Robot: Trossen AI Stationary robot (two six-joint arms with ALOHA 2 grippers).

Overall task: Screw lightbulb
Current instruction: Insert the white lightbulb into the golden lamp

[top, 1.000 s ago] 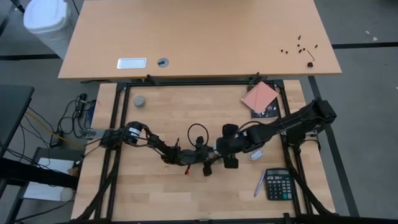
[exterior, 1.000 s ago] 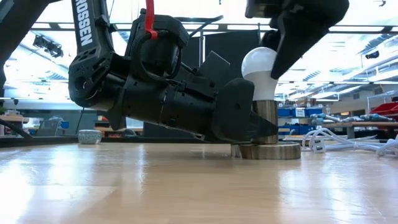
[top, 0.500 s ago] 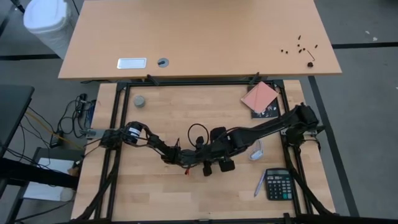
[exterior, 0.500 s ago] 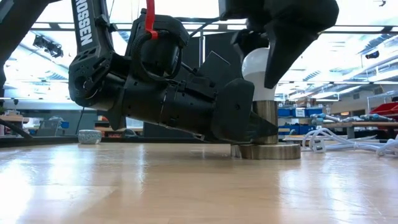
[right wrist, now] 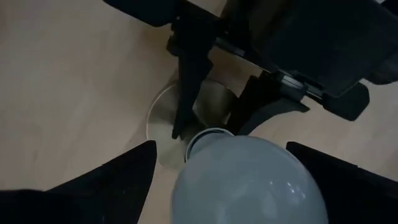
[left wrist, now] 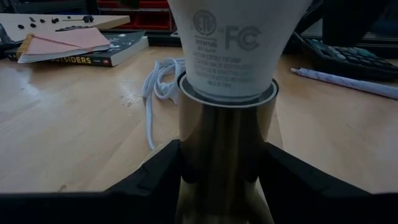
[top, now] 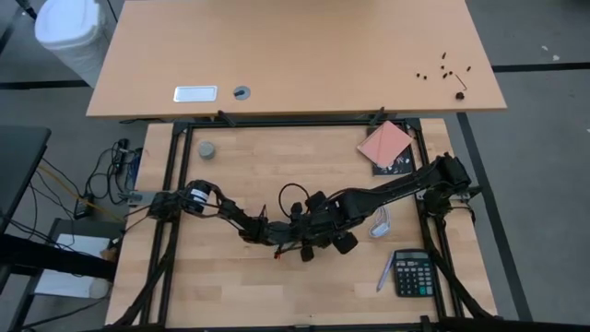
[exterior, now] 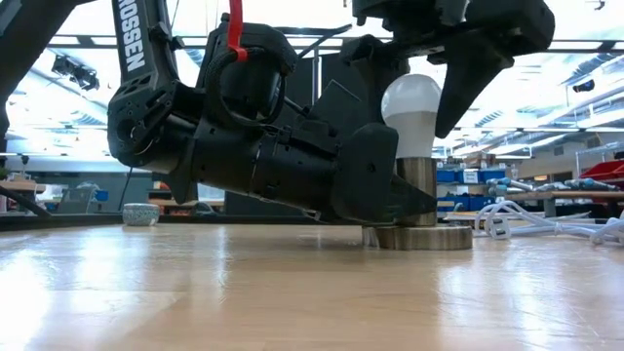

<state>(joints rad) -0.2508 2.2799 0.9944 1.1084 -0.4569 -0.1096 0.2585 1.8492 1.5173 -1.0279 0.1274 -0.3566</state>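
— Right gripper (exterior: 414,93) of mine straddles the lightbulb (exterior: 410,109) in its socket (exterior: 421,210), fingers apart; left gripper (left wrist: 224,180) clamps the socket.
— Risk?
— Closing off-centre could cross-thread it.

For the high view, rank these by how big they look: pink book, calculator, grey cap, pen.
1. calculator
2. pink book, somewhat smaller
3. grey cap and pen: not ranked, as the pen is longer but far thinner.
All lie on one table, so nearness hardly skews this.
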